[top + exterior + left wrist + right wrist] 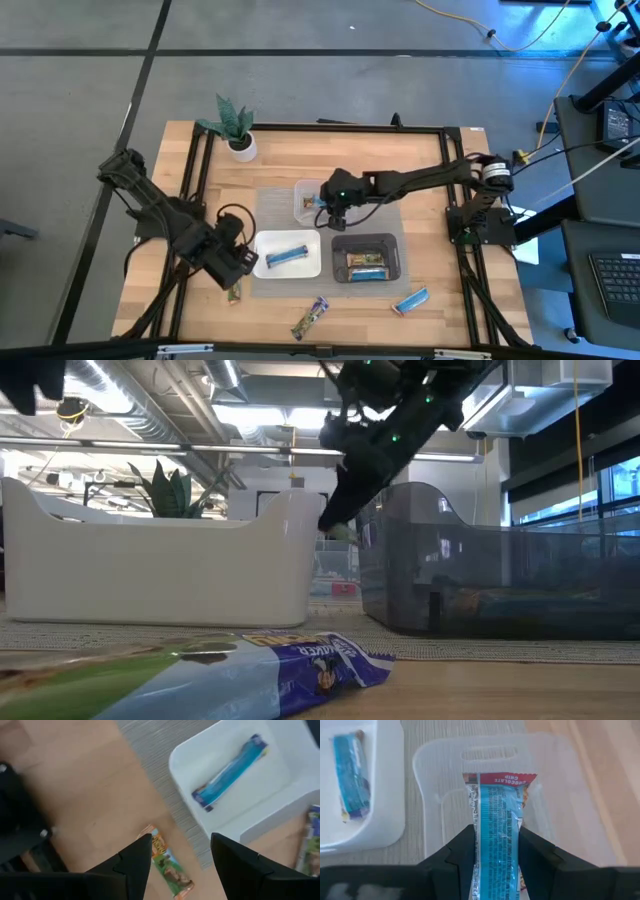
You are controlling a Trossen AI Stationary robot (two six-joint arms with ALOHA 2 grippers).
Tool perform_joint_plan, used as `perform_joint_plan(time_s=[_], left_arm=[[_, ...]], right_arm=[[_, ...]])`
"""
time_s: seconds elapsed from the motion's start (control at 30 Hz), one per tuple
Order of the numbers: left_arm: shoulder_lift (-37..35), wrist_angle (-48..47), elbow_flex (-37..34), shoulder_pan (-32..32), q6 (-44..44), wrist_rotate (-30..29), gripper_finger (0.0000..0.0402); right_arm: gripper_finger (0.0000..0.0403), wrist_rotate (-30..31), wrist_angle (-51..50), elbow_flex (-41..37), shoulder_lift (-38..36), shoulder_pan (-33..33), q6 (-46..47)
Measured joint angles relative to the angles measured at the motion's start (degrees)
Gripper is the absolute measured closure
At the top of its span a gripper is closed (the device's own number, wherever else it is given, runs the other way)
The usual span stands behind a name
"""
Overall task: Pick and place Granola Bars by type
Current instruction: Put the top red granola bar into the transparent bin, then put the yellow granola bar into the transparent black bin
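Observation:
My right gripper [496, 837] is shut on a granola bar [497, 795] with a blue wrapper and a red end, over the clear tray [435, 780] at mid-table [305, 200]. My left gripper [180, 842] is open above an orange-green bar [170, 867] that lies flat on the wood beside the white tray [185, 795]. That tray holds a blue bar [230, 770]. The black tray [365, 258] holds a few bars. A green-purple bar [310, 318] and a blue bar [411, 300] lie flat near the near edge. My right gripper pinches the blue bar between its two fingers [462, 852], which lie along the bar's length on its long sides [480, 832]. The bar's red end [500, 778] sticks out past the fingertips over the clear tray. Whether that end touches the tray, I cannot tell.
A potted plant [237, 125] stands at the far left corner. A grey mat [270, 205] lies under the three trays. Black frame rails [195, 180] run along the table's sides. In the low view the green-purple bar [200, 675] fills the foreground before the white tray [150, 560].

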Motion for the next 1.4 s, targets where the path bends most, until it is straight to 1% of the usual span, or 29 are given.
perform_joint_plan(time_s=[0.2, 0.37, 0.5, 0.67, 0.77, 0.87, 0.93, 1.03, 1.2, 1.4], left_arm=[[4.0, -0.4, 0.0, -3.0, -7.2, 0.0, 0.0208], [8.0, -0.4, 0.0, -5.2, -13.5, 0.3, 0.0206], [10.9, -0.4, 0.0, -7.1, -18.8, 2.0, 0.0208], [14.2, 0.0, 0.0, -10.2, -27.1, 2.2, 0.0206], [16.0, 0.8, 0.0, -11.6, -30.7, 2.2, 0.0207], [17.2, 2.1, 0.0, -12.0, -31.3, 3.0, 0.0207], [17.9, 2.7, 0.0, -11.9, -31.3, 3.2, 0.0206], [19.1, 2.7, 0.0, -11.7, -31.2, 3.3, 0.0207], [20.9, 2.7, 0.0, -11.7, -31.5, 4.8, 0.0206], [23.2, 2.9, 0.0, -11.7, -32.0, 4.9, 0.0208]], right_arm=[[0.0266, 0.1, 0.1, 0.0, 2.3, 0.0, 0.1], [0.0266, 0.1, 0.1, 0.0, 2.5, 0.0, 0.3], [0.0266, 0.1, 0.1, 0.0, 2.6, 0.0, 0.3], [0.0266, 0.1, 0.1, 0.0, 2.6, 0.0, 0.4], [0.0266, 0.1, 0.1, 0.0, 2.6, 0.0, 0.4], [0.0263, -0.2, 0.1, 0.0, 2.6, 0.0, 0.4], [0.0256, -1.4, 0.1, 0.0, 2.6, -0.1, 0.4], [0.0237, -2.6, 0.0, 0.0, 2.6, 0.0, 0.4], [0.0202, -2.6, -0.3, 0.0, 2.6, 0.0, 0.6], [0.0184, -2.5, -0.5, 0.0, 2.5, 0.0, 0.7]])
